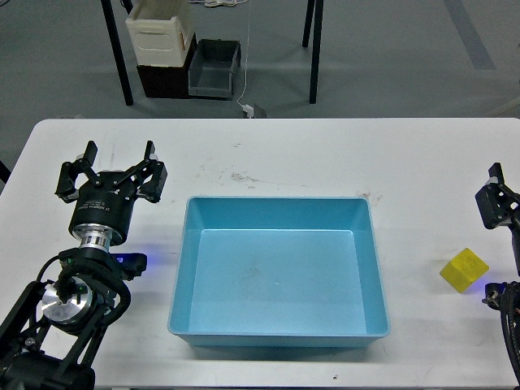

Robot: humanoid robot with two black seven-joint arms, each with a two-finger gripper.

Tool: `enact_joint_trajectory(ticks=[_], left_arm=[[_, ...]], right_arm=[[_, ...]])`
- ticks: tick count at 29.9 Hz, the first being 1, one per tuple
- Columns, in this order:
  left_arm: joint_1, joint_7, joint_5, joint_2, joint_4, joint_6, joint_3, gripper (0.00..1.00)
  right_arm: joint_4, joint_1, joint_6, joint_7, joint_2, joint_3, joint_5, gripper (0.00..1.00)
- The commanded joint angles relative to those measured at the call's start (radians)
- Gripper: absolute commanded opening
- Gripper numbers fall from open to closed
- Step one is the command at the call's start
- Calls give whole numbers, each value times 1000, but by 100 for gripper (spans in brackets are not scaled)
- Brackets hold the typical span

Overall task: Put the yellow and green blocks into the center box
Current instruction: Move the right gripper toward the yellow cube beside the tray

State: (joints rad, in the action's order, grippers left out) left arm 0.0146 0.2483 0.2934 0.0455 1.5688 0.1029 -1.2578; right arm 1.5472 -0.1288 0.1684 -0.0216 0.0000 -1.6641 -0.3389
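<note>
A light-blue center box point(185, 268) sits empty in the middle of the white table. The yellow block point(465, 270) rests on the table to the right of the box, apart from it. The green block is out of view. My left gripper point(115, 162) hovers left of the box's far corner, its two fingers spread open with nothing between them. My right gripper point(494, 201) pokes in at the right edge, above the yellow block in the picture; it is cut off by the frame and its fingers cannot be told apart.
Beyond the table's far edge, on the floor, stand a cream-white crate point(158, 36) on a dark box and a small grey bin point(215, 69). Black legs point(313, 49) of another table rise on either side of them.
</note>
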Motion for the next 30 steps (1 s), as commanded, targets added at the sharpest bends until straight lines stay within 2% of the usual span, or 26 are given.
enact_joint_trajectory(ticks=[1, 7, 10, 14, 17, 20, 26, 28, 30], left_arm=[[2, 0, 0, 1, -7, 0, 0, 100], [4, 2, 3, -3, -7, 1, 1, 100], [7, 0, 3, -3, -6, 1, 1, 100], [7, 2, 0, -3, -6, 0, 0, 100], [8, 2, 0, -3, -7, 0, 0, 100], [8, 2, 0, -4, -6, 0, 0, 100], [7, 2, 0, -7, -19, 1, 1, 100], [7, 2, 0, -7, -19, 1, 1, 100], [7, 3, 0, -6, -19, 1, 0, 100]], right_arm=[[-9, 1, 8, 0, 0, 4, 9, 100], [-15, 0, 16, 0, 0, 12, 113, 100], [-10, 5, 16, 2, -11, 7, 375, 100], [-1, 29, 26, 5, -113, 20, 697, 100], [-6, 115, 26, 3, -167, 24, 878, 100], [-12, 184, 26, 3, -326, 65, 1070, 100], [-13, 333, 34, 14, -694, 283, 1386, 100], [-13, 368, 59, 60, -826, 346, 1521, 100], [-15, 421, 72, 144, -932, 418, 1676, 100]])
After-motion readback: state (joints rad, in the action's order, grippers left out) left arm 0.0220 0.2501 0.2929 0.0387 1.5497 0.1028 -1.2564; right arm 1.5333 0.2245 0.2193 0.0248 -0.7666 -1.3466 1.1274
